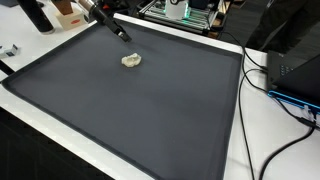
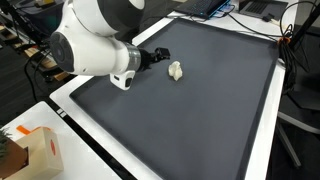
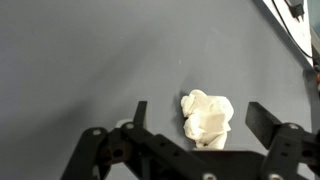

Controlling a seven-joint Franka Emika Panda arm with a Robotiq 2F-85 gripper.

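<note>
A crumpled wad (image 1: 132, 60) lies on a mat (image 1: 150, 120) that covers most of the table (image 1: 243, 100); in an exterior view it sits in the half of the mat toward the far edge. The gripper (image 1: 122, 35) hangs well above the height of the wad, and apart from it. In the wrist view the wad (image 3: 207, 118) lies on the mat between the two fingers (image 3: 140, 112), touching neither. Cables (image 1: 296, 104) lie beside the mat, at the right of the exterior view. In an exterior view a box (image 2: 40, 150) stands off the mat, near the table's corner.
</note>
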